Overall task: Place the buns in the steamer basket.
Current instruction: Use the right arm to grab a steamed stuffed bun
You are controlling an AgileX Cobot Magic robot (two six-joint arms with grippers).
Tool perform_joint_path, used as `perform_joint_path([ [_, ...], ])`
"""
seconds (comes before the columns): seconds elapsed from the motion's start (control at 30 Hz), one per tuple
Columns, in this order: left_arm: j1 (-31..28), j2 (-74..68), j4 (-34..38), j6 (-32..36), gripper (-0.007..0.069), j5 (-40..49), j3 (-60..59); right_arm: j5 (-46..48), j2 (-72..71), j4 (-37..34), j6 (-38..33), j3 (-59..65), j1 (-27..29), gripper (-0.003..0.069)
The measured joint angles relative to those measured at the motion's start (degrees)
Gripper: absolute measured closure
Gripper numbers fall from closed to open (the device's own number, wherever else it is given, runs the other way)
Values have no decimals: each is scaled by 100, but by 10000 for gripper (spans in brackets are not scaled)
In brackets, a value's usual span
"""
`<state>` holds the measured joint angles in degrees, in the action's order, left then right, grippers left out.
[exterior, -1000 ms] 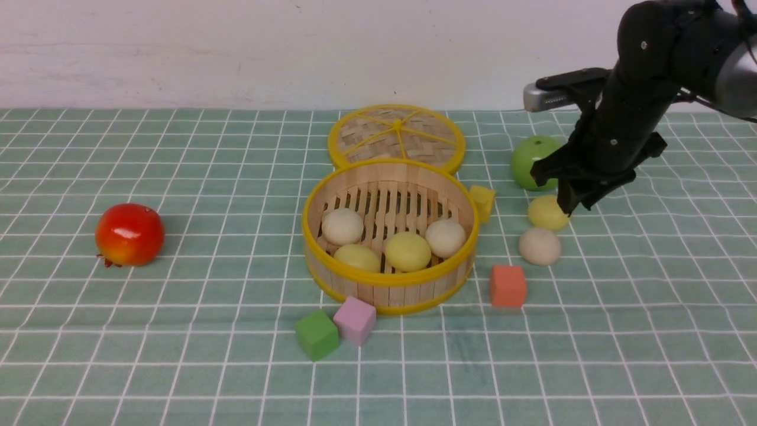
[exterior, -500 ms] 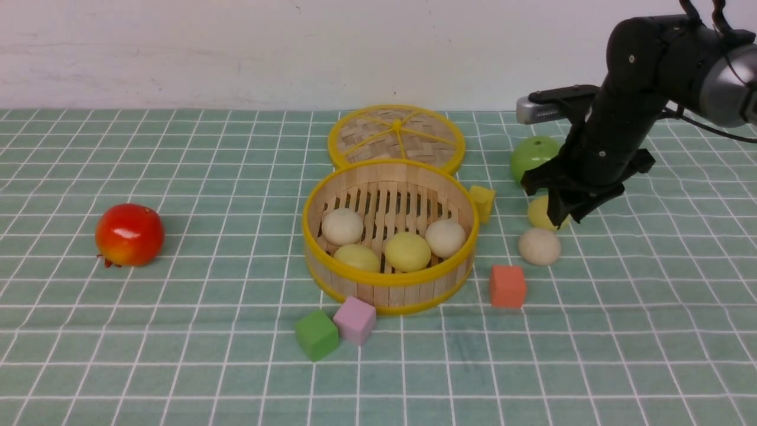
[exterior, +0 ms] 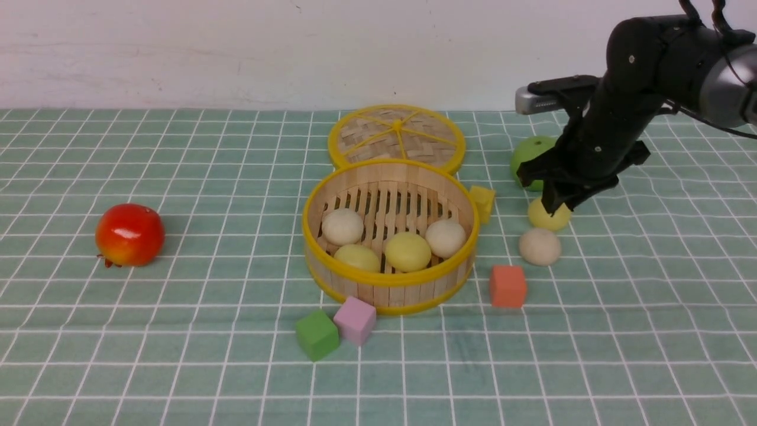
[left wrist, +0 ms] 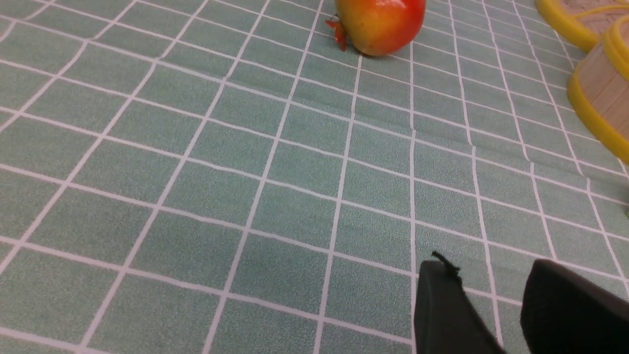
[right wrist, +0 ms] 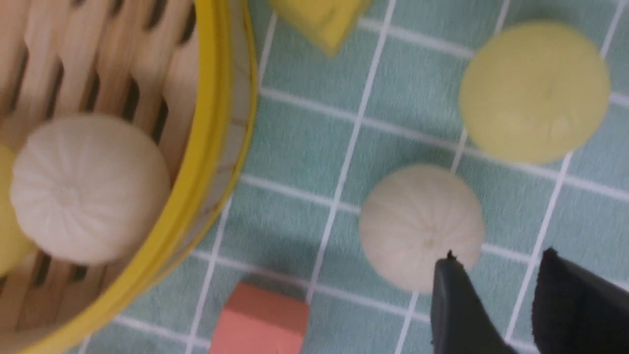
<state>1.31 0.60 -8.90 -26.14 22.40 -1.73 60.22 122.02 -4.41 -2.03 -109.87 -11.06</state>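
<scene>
**A:** Yellow bun [exterior: 550, 218] or off-white bun [exterior: 539, 247] next?

**B:** Either, I think. Both lie on the bench [exterior: 177, 331] just below the right end effector [exterior: 555, 204], which is slightly parted and empty. They are round, so there is no axis to match. The basket [exterior: 387, 281] sits to its left with four buns [exterior: 408, 251] inside. The left end effector [left wrist: 489, 263], also parted and empty, is well apart.

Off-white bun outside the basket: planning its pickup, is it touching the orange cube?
Apart. The right wrist view shows a strip of green cloth between the off-white bun and the orange cube.
</scene>
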Motion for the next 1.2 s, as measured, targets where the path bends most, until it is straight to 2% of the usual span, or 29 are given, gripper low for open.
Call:
perform_joint_path([
  [0.27, 0, 0, 0, 0, 386, 0, 0, -90, 380, -306, 0, 0, 0, 421],
  [0.8, 0, 0, 0, 0, 386, 0, 0, -172, 702, -187, 0, -2, 0, 426],
  [0.9, 0, 0, 0, 0, 386, 0, 0, -172, 719, -174, 0, -2, 0, 477],
  [1.07, 0, 0, 0, 0, 386, 0, 0, -172, 719, -174, 0, -2, 0, 636],
  [1.2, 0, 0, 0, 0, 386, 0, 0, -129, 713, -174, 0, -43, 0, 656],
])
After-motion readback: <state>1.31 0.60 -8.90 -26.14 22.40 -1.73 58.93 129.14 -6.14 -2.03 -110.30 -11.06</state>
